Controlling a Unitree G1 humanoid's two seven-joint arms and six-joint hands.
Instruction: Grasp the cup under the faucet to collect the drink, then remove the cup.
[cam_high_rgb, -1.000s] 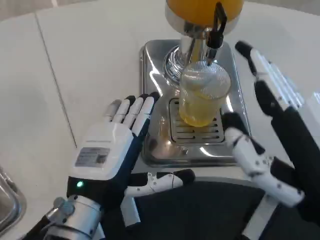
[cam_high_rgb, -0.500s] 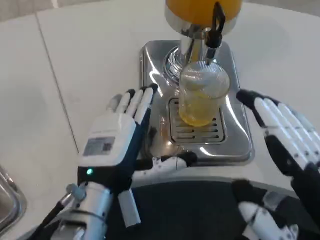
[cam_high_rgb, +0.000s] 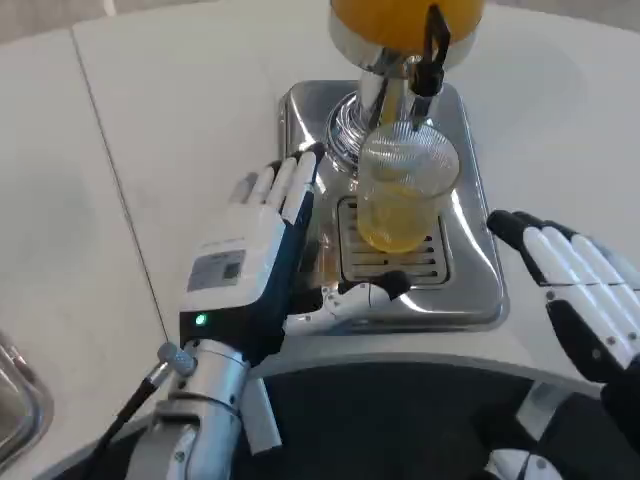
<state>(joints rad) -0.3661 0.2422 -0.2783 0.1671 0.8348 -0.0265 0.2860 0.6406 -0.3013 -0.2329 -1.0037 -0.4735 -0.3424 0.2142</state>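
The cup (cam_high_rgb: 403, 195), a clear ribbed tumbler partly filled with yellow drink, stands upright on the slotted drip grille (cam_high_rgb: 392, 262) of the steel dispenser base (cam_high_rgb: 478, 240), directly below the black faucet (cam_high_rgb: 433, 52). The orange juice tank (cam_high_rgb: 400, 15) sits above the faucet at the far edge of the scene.

The left hand (cam_high_rgb: 255, 255) lies just left of the cup, over the left part of the steel base. Its fingers (cam_high_rgb: 290, 185) are extended and held side by side, pointing away from the robot. Its thumb (cam_high_rgb: 355, 297) reaches to the right along the near edge of the grille, below the cup. The hand is spread and holds nothing; no part of it touches the cup.

The right hand (cam_high_rgb: 580, 295) is at the right, near the right edge of the base and apart from the cup. Its fingers (cam_high_rgb: 545, 250) are straight, lying side by side, and hold nothing.

Everything rests on the white table (cam_high_rgb: 180, 130).
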